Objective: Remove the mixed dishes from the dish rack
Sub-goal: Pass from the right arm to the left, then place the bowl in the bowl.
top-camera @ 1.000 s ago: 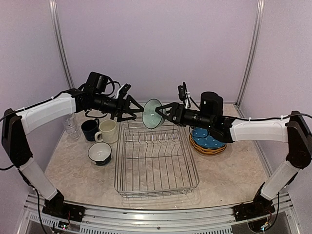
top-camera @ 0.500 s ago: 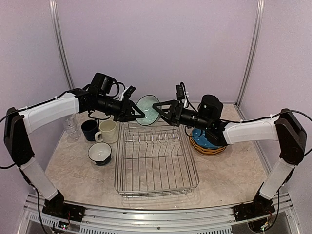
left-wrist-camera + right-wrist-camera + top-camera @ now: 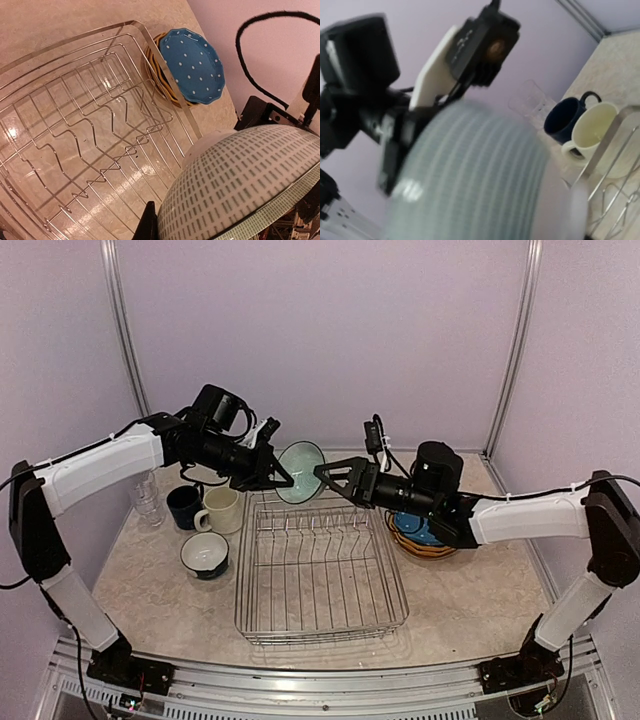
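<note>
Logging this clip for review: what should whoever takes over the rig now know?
Left gripper: shut on a pale teal bowl, held above the dish rack's far edge.
Right gripper: at its other rim, grip unclear.
Rack is empty; dotted plates stacked to its right; navy mug, cream mug, clear glass and second bowl to its left.
To do: set the held bowl down.

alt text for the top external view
The left gripper holds a pale teal bowl above the far end of the empty silver wire dish rack, with the open right gripper beside it. Left of the rack stand a cream mug, navy mug, clear glass and second bowl; right of it, stacked dotted plates.
</note>
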You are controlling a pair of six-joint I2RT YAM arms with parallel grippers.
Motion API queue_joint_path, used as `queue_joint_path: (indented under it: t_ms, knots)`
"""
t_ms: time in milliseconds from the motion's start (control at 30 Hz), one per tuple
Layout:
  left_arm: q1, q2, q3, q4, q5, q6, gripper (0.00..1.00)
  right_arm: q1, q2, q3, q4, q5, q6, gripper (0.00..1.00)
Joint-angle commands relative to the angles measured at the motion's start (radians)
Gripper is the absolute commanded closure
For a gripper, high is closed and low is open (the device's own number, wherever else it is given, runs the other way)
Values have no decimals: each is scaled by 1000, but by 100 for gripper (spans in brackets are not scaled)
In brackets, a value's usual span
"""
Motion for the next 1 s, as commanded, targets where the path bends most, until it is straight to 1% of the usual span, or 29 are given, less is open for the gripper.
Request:
queue_joint_path:
  t_ms: [0, 67, 200, 333, 433, 500, 567, 667, 867, 967]
  knots:
    - [49, -39, 63, -93, -97, -66, 100, -6, -154, -44, -171, 60, -192, 3]
    - [52, -65, 17, -119, -134, -99, 100, -6, -210, -58, -252, 103, -252, 0]
    - [69, -200, -144, -142, -246, -177, 100, -7, -323, -82, -397, 192, -374, 0]
    - [101, -341, -266, -262, -424, -265, 100, -8, -419, -121, -492, 271, -444, 0]
    - [149, -448, -371, -308, -460, -348, 100, -9, -470, -155, -520, 306, -473, 0]
    - [195, -498, -436, -315, -446, -379, 100, -11, -495, -168, -527, 312, -488, 0]
    - [231, -531, -464, -316, -433, -391, 100, -12, -516, -175, -541, 311, -498, 0]
    - [259, -507, -460, -335, -440, -395, 100, -12, -545, -187, -562, 320, -507, 0]
    - [304, -359, -446, -353, -502, -361, 100, -13, -620, -216, -596, 357, -511, 0]
    - [310, -308, -452, -331, -485, -345, 100, -12, -655, -222, -625, 378, -514, 0]
